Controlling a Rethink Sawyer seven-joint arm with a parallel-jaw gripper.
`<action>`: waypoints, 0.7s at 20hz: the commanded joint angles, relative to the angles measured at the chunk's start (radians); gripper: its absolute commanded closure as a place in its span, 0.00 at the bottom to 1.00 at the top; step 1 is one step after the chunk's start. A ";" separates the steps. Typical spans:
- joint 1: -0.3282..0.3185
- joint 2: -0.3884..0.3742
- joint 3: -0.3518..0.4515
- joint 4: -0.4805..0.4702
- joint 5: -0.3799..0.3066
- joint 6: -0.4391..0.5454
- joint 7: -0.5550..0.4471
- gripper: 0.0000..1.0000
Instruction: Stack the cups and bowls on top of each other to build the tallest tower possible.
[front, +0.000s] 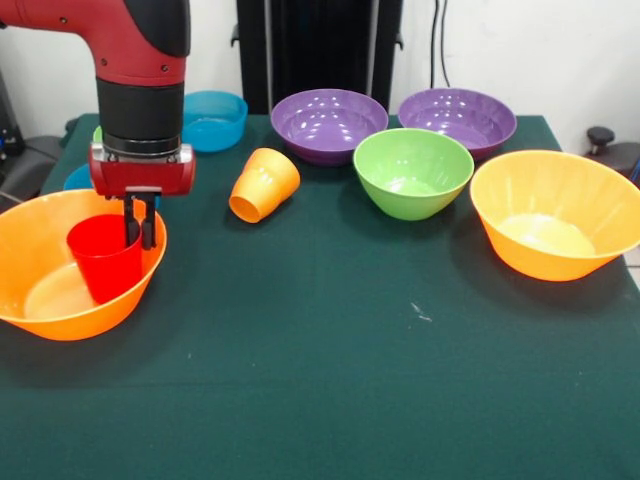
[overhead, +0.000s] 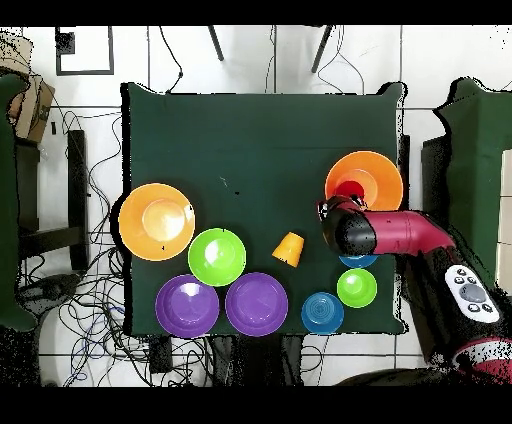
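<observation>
My gripper (front: 140, 242) reaches down into the large orange bowl (front: 40, 235) at the left. Its two fingers stand close together, pinched on the right rim of the red cup (front: 102, 262). The red cup stands upright inside that bowl. In the overhead view the arm covers the gripper, while the red cup (overhead: 349, 189) and its bowl (overhead: 378, 172) show. The orange ridged cup (front: 263, 185) lies on its side mid-table, closed end toward the front-view camera. No taller stack shows.
A second large orange bowl (front: 555, 215) sits at the right. The medium green bowl (front: 412, 172) and two purple bowls (front: 328, 123) (front: 457, 118) are behind the middle. A blue bowl (front: 213, 120) is behind the arm. Another blue bowl (front: 78, 178) and a small green bowl (overhead: 356, 287) are partly hidden.
</observation>
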 joint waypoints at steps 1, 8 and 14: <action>-0.012 0.066 0.061 0.070 0.025 0.005 0.027 1.00; 0.005 0.073 0.052 0.077 0.042 -0.014 0.048 1.00; 0.023 0.073 0.038 0.090 0.046 -0.038 0.079 1.00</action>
